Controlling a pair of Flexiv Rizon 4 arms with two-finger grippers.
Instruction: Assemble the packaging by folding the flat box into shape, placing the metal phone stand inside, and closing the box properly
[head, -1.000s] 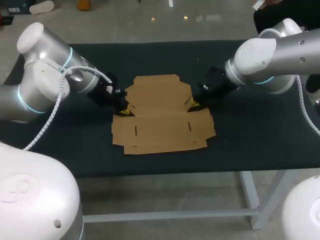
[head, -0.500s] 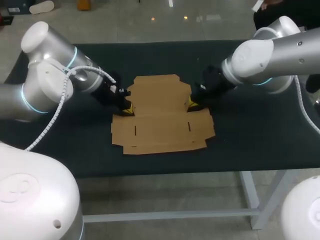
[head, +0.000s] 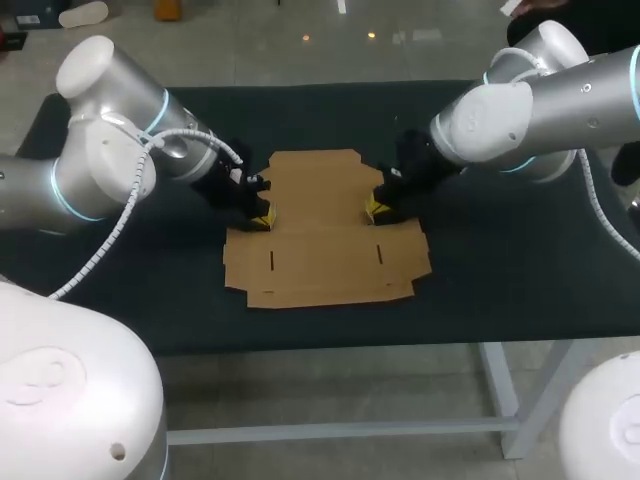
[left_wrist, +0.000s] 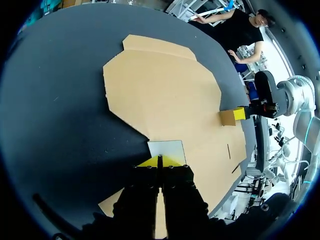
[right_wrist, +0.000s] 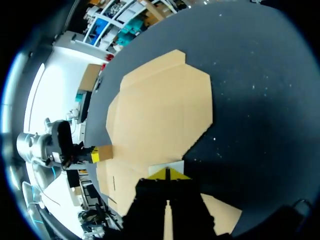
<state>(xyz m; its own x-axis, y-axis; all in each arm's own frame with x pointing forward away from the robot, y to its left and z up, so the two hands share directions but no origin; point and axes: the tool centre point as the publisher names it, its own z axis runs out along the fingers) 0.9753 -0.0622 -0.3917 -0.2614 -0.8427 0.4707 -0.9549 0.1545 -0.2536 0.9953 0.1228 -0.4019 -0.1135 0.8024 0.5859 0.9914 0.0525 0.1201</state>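
Observation:
The flat brown cardboard box (head: 325, 230) lies unfolded in the middle of the black table. My left gripper (head: 262, 218) is shut, its yellow tips low at the notch on the box's left side. In the left wrist view, the left gripper (left_wrist: 160, 161) presses against a small side flap (left_wrist: 166, 149) that stands tilted up just ahead of it. My right gripper (head: 374, 209) is shut at the opposite notch. It (right_wrist: 167, 173) pushes a matching flap (right_wrist: 170, 165). Across the box (left_wrist: 165, 95), the other raised flap (left_wrist: 228, 117) shows. No metal phone stand is in view.
The black table (head: 500, 270) stretches well beyond the box on every side. Its front edge (head: 400, 340) runs a little past the box's near flap. Both arms come in low from the sides.
Both grippers have slid inward toward the box's middle, pushing the small side flaps up from flat. The box itself has stayed in place.

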